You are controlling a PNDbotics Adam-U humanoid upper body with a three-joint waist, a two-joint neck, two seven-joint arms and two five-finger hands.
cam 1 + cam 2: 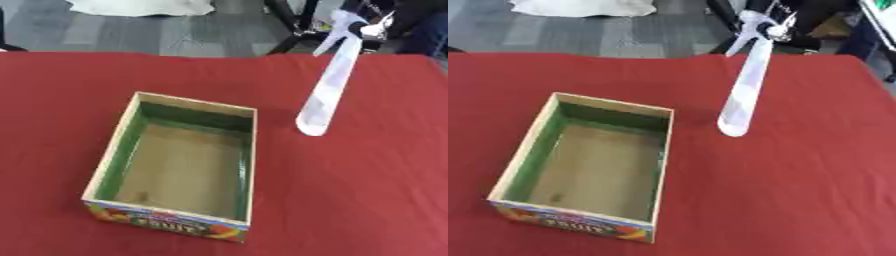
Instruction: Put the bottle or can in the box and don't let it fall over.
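The box (175, 167), open-topped with green inner walls, sits on the red worktop (367, 190), below and left of the right hand (357, 26). That hand grips the top of a tall white bottle (328, 90), held tilted beside the box.

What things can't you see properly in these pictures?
- The long white blurred streak right of the open cardboard box: blur hides in both views whether it is a bottle, a can or something else.
- The right hand at the streak's top: smeared in both views, so its fingers cannot be read.
- The left hand: in neither view.
- The box's front label: the writing is too blurred to read for sure.
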